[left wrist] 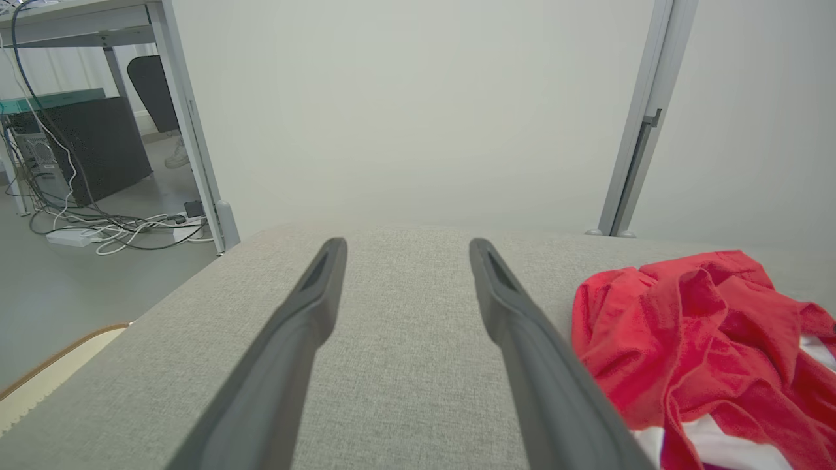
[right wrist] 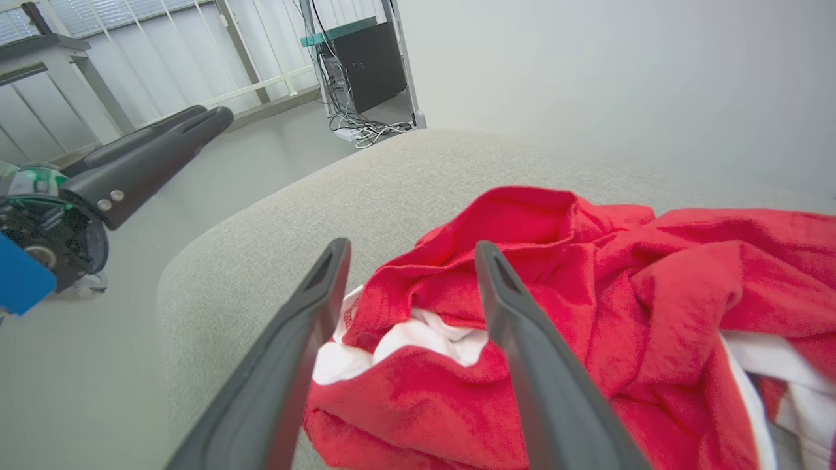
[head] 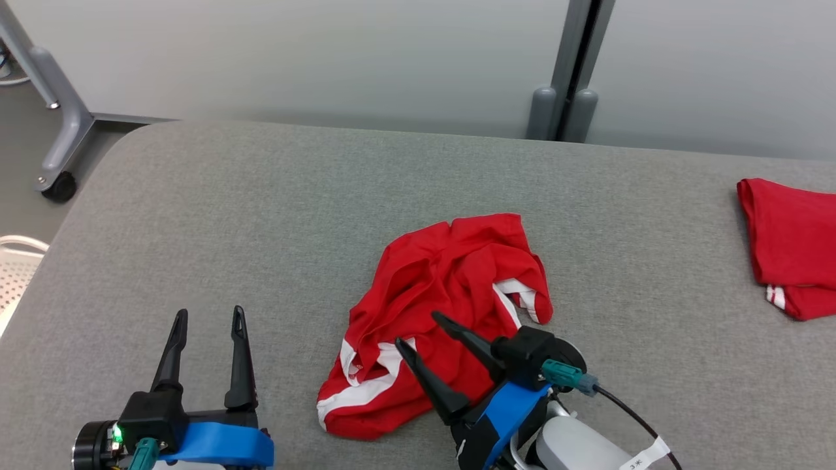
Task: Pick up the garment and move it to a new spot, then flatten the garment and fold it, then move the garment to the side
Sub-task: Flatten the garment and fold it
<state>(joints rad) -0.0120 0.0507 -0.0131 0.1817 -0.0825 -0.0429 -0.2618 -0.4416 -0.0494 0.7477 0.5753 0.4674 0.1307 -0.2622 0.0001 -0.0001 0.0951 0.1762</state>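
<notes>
Spanning the scene, the grey bench (head: 261, 196) carries the crumpled red-and-white shirt (head: 450, 274) near its middle, seemingly set down for flattening. Over the shirt's near edge hangs the right gripper (head: 417, 328), jaws spread and empty. Left of the shirt hovers the left gripper (head: 209, 311), jaws released.

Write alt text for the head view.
A crumpled red garment lies on a grey table, the right end effector open at its near side. The left end effector sits open at lower left; a second red garment lies far right.
</notes>
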